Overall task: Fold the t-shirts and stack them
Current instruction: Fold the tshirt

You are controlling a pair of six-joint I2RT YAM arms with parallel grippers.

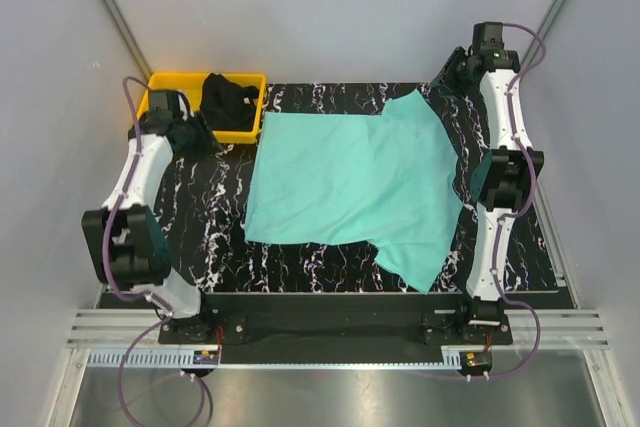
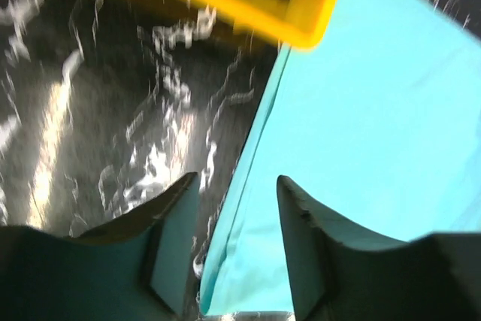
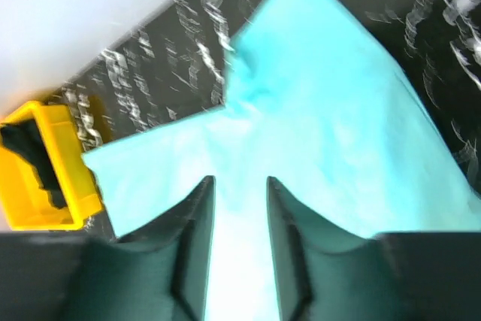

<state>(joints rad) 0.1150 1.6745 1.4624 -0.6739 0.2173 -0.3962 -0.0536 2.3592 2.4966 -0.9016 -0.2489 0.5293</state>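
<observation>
Evidently the teal t-shirt (image 1: 350, 182) lies spread, folding not begun. Your left gripper (image 2: 237, 180) and right gripper (image 3: 240, 180) gape empty; next, pinch its edges.

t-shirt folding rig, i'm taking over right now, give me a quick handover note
Left gripper: open, holding nothing, over the edge of the turquoise t-shirt nearest the yellow tray.
Right gripper: open, holding nothing, above the same shirt.
Things: the turquoise t-shirt lies spread on the table, sleeves toward the right arm. The black t-shirt sits bunched in the yellow tray.
Done: turquoise shirt laid out.
Left: fold it, take out and fold the black one, stack both.
</observation>
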